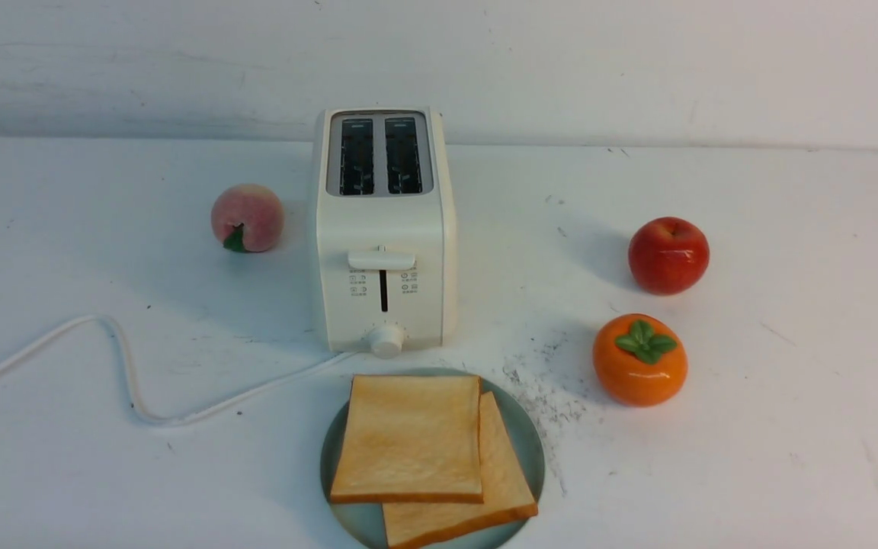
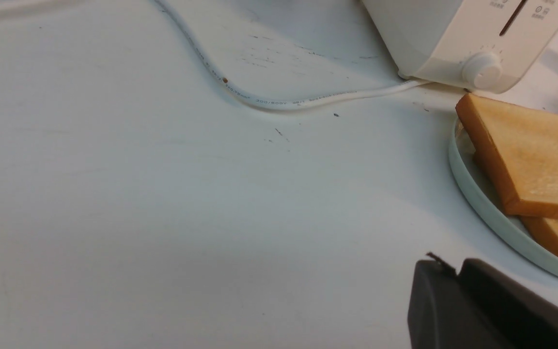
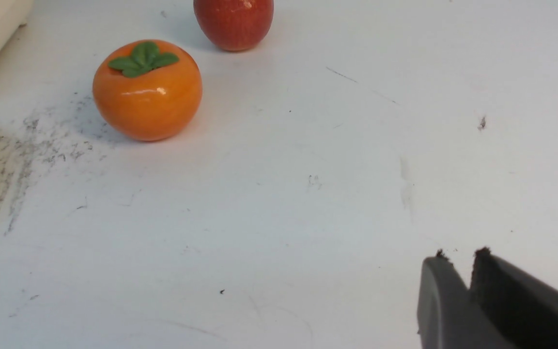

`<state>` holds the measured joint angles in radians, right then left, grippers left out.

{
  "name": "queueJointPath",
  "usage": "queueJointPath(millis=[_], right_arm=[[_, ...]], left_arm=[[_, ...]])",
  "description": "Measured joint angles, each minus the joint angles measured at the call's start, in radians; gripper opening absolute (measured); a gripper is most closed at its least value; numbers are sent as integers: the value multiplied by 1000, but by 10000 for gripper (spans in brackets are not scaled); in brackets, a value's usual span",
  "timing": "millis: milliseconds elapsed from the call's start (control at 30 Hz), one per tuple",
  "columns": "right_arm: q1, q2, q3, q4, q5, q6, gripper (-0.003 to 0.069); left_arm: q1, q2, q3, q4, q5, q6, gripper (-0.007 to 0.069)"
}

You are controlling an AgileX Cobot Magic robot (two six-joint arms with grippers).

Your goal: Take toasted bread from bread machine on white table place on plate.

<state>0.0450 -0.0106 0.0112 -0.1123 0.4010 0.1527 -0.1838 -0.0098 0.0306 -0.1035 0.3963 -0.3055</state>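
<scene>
Both slices of toasted bread (image 1: pixel 408 438) lie flat on the plate (image 1: pixel 340 450), stacked. The upper slice sits square to the bread machine (image 1: pixel 384 229); the lower one is turned slightly, its corner poking out toward the persimmon (image 1: pixel 639 360). The machine's slots run front to back and stand empty. The left jaws (image 2: pixel 446 264) are clenched on nothing, above bare counter (image 2: pixel 162 218) just beside the plate. The right jaws (image 3: pixel 458 257) are nearly closed, empty, well apart from the persimmon and apple (image 3: pixel 234 22).

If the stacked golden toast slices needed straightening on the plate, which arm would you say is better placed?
Probably the left. Its dark gripper sits right beside the pale blue-green plate holding both toast slices; the right gripper is over bare white table, the plate only at its view's edge.
</scene>
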Motion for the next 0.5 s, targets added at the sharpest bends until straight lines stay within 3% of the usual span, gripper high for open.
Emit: queueJointPath(millis=[500], right_arm=[[0, 0, 0, 0, 0, 0, 116]], left_arm=[[0, 0, 0, 0, 0, 0, 71]])
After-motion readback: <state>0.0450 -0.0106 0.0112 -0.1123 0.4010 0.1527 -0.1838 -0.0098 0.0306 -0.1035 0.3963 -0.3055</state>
